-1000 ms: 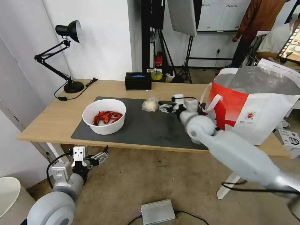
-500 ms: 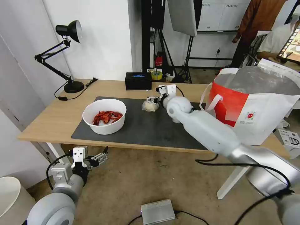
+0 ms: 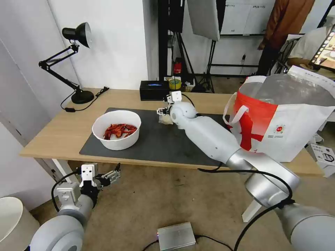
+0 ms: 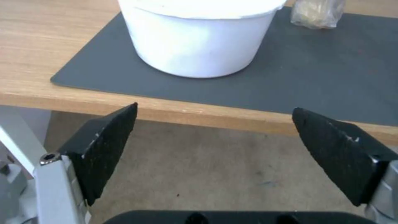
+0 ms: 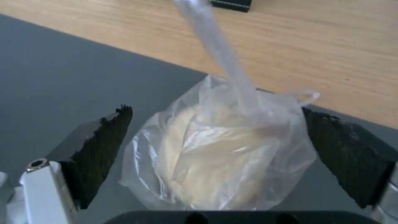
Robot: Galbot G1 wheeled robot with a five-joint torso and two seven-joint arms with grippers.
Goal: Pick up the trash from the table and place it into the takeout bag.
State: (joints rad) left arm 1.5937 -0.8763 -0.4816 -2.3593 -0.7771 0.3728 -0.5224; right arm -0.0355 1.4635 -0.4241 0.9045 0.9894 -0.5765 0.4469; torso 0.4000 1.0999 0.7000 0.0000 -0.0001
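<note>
My left hand hangs open in front of the tabletop edge; I see the white bowl on the mat, a small bag behind.

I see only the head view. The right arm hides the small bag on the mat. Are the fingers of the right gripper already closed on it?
Observer: No. In the right wrist view the right gripper is open, with one finger on each side of the small bag.
Operator: Does any finger touch the bag?
Observer: I cannot tell for sure; the bag sits between them on the mat, its knotted tail pointing up.
Operator: And is the left gripper open?
Observer: Yes. The left gripper is open in front of the table edge, facing the bowl.
</note>
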